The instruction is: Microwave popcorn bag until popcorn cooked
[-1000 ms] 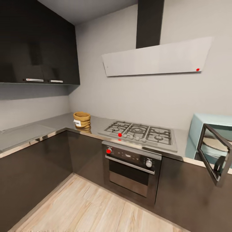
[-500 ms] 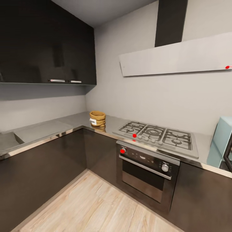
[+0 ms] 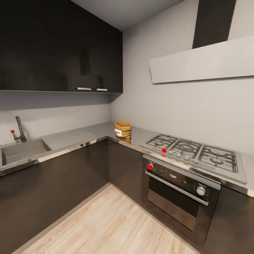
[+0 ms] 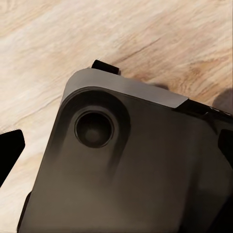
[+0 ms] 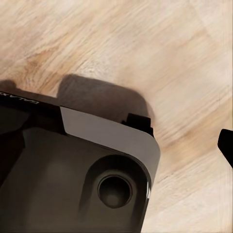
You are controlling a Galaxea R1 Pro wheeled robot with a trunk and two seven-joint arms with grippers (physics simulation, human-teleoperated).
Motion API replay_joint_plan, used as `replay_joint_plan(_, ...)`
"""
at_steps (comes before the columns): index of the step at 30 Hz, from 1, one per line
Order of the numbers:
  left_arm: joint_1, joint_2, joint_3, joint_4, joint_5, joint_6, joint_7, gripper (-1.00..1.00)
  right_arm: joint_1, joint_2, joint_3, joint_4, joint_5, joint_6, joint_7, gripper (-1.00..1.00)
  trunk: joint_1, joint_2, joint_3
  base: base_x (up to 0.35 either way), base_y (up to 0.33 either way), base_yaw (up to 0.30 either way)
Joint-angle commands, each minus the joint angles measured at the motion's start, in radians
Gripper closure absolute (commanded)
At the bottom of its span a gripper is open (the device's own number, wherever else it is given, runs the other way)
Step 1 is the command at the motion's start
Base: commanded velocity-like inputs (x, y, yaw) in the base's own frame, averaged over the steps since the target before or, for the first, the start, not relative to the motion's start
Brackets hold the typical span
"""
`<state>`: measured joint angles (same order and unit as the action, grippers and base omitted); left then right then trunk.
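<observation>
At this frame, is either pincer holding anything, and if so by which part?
Nothing is held, as far as the views show. The popcorn bag sits untouched on the countertop beside the gas hob. Both wrist views look down at the robot's base and the floor.

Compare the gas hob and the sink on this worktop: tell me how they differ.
The gas hob lies flat on the countertop, carrying black grates and knobs; the sink is sunk into it, a bare basin with an upright tap. The hob is right of the popcorn bag, the sink left. Both are grey metal.
</observation>
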<state>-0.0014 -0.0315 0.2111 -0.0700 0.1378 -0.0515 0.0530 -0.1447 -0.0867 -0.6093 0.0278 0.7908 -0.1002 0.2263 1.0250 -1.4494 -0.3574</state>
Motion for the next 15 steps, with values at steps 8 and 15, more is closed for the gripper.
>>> replay_joint_plan(8, 0.0, -0.001, -0.002, -0.001, 0.011, -0.002, 0.002, -1.0, -0.001, 0.0, -0.01, 0.003, 0.002, -0.01, -0.001, -1.0, 0.0, -0.001, -0.001, 0.0, 0.0, 0.231)
replay_joint_plan(15, 0.0, 0.001, -0.002, -0.001, 0.011, -0.004, 0.002, -1.0, -0.001, 0.001, -0.016, 0.003, -0.007, -0.011, -0.009, -1.0, 0.0, -0.001, -0.001, 0.0, 0.0, 0.007)
